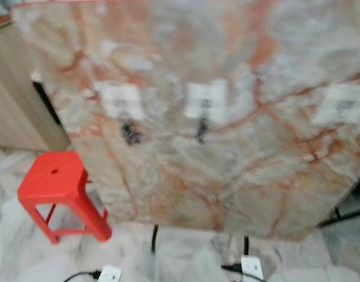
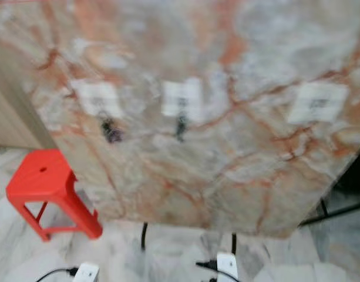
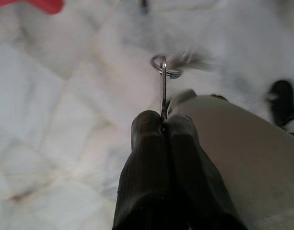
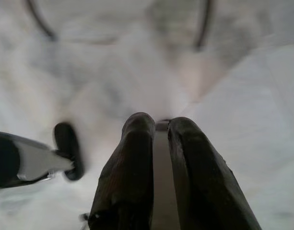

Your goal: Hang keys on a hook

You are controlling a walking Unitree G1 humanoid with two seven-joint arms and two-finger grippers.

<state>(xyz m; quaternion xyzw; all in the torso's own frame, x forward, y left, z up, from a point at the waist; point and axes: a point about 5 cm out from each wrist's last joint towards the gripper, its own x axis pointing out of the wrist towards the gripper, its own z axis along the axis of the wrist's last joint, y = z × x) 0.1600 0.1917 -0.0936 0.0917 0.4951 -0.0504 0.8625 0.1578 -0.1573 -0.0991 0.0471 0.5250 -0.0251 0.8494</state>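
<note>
The left gripper (image 3: 164, 123), low in the left wrist view, pinches a thin metal key (image 3: 163, 96) edgewise, its ring (image 3: 162, 64) above. Light, stiff and slippery, it probably needs a firm pinch on the flat blade. The right gripper (image 4: 161, 125) hangs idle, fingers slightly parted. White square hooks (image 1: 205, 101) sit mid-frame on a veined marble panel (image 1: 238, 170).

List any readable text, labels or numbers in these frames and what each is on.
None can be read.
Three white hook plates on the marble panel carry dark marks, too blurred to read.
White plugs on the floor: no legible marking.
Key in the left gripper: no visible text.
</note>
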